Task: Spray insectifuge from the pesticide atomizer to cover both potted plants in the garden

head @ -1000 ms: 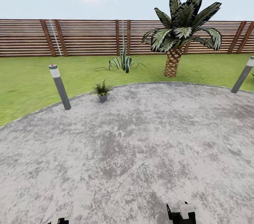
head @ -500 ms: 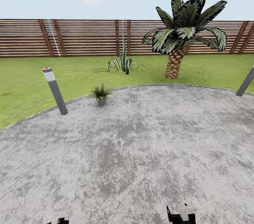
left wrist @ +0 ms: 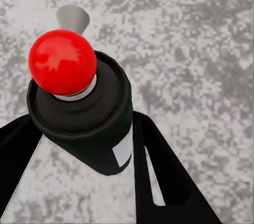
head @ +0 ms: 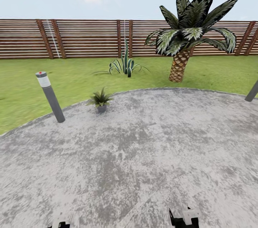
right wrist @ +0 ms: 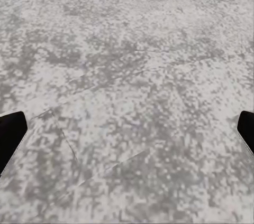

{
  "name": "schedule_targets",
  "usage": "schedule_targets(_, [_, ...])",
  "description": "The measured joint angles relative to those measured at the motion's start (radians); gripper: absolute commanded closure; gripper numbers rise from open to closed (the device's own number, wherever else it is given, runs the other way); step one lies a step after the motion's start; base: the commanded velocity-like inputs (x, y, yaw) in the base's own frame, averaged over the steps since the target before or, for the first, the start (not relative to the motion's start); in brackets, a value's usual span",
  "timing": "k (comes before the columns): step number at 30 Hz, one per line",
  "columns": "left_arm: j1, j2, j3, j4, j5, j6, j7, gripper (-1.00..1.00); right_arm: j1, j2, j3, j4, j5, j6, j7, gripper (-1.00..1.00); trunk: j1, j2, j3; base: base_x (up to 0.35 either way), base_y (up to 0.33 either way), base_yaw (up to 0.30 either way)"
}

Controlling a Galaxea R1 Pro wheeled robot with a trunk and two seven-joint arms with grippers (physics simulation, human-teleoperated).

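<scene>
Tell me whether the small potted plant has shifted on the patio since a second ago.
No. The potted plant keeps its place at the patio's edge near the bollard lamp; the camera moved, shifting the whole view.

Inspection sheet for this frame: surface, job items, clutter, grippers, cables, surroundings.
Surface: mottled grey patio, lawn around it.
Job's things: spray bottle held between the left gripper's fingers, red ball on its cap, pale nozzle. One potted plant upright at the patio's far edge.
Clutter: nothing seen.
Grippers: left gripper shut on the bottle; right gripper open, nothing between the fingers.
Cables: nothing seen.
Surroundings: bollard lamp left of the plant, agave, palm, slatted fence, second post at right.
</scene>
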Motion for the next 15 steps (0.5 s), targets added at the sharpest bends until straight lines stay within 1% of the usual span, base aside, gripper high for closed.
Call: schedule_targets(15, [0.000, 0.000, 0.001, 0.000, 0.000, 0.000, 0.000, 1.00, 0.000, 0.001, 0.000, 0.000, 0.000, 0.000, -0.001, -1.00, 0.000, 0.000, 0.000, 0.338, 0.000, 0.000])
